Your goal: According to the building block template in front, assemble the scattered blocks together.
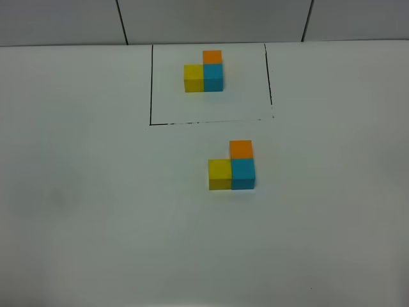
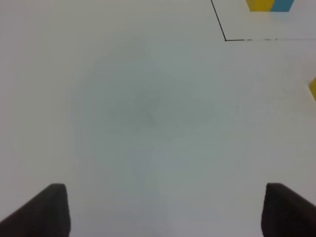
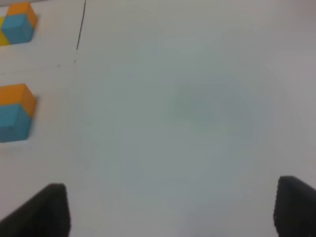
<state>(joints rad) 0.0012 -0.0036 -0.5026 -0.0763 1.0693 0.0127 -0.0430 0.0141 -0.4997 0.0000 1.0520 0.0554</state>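
Note:
The building block template [image 1: 204,71] is an L of yellow, blue and orange cubes inside a thin black rectangle at the far middle of the table. Nearer the front, the scattered blocks sit touching in the same L: yellow [image 1: 220,174] on the left, blue [image 1: 243,173] beside it, orange [image 1: 241,149] behind the blue. Neither arm shows in the exterior view. My left gripper [image 2: 165,210] is open over bare table, left of the blocks. Open too is my right gripper [image 3: 173,210], over bare table to their right; its view catches the orange [image 3: 17,96] and blue [image 3: 12,123] cubes.
The white table [image 1: 96,211] carries only the drawn black frame [image 1: 151,96] and the two cube groups. A grey panelled wall [image 1: 211,19] runs behind the table's far edge.

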